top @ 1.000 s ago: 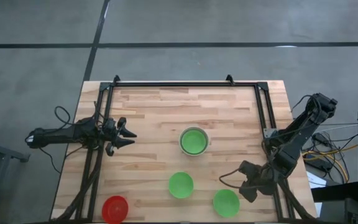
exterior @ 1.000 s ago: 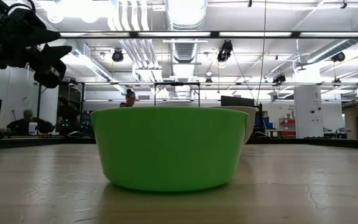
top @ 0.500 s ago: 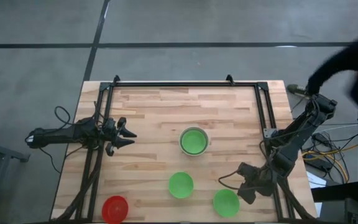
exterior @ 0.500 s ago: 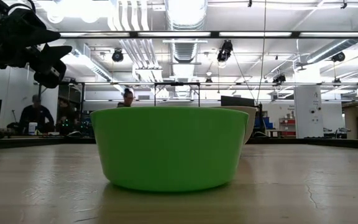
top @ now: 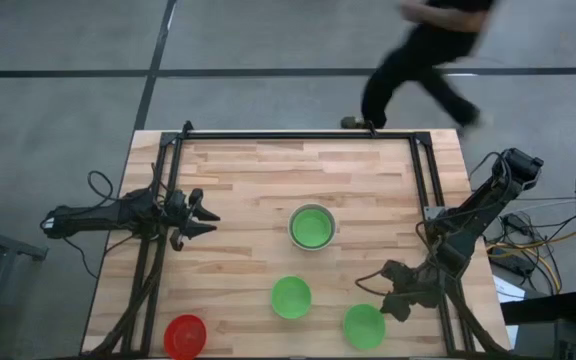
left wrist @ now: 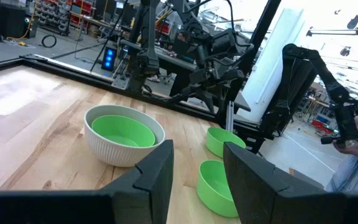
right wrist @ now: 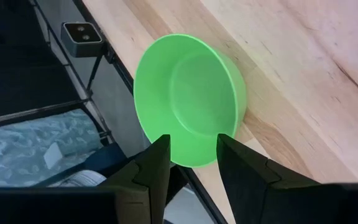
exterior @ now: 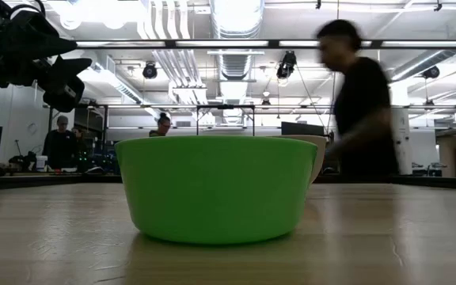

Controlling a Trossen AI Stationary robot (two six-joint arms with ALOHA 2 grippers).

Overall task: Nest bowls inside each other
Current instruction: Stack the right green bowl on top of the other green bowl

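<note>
The jaws of the right gripper (top: pixel 396 297) are parted and nothing is held between them; in the right wrist view its two dark fingers (right wrist: pixel 157 163) are seen with a gap between them, pointed at a green bowl (right wrist: pixel 188 107) that sits upright at the table's near edge. In the high view this gripper is placed just beside that bowl (top: pixel 364 325), on its far right side, low over the near right corner of the wooden table (top: pixel 248 180). The jaws of the left gripper (top: pixel 205 216) are likewise spread and empty, as shown by the separated fingers (left wrist: pixel 157 171) in the left wrist view. That gripper is held above the left part of the table, well apart from all bowls, and is aimed toward the middle. A pale white-grey bowl (top: pixel 312 227) is found near the table's centre, with a green bowl (left wrist: pixel 122 131) nested inside it. A second loose green bowl (top: pixel 291 297) is set nearer the front edge, between the centre and the front, and fills the low view (exterior: pixel 214 188). A red bowl (top: pixel 185 335) is set apart at the near left corner. Beyond the far edge of the table a person (top: pixel 428 55) in dark clothing is seen, blurred.
</note>
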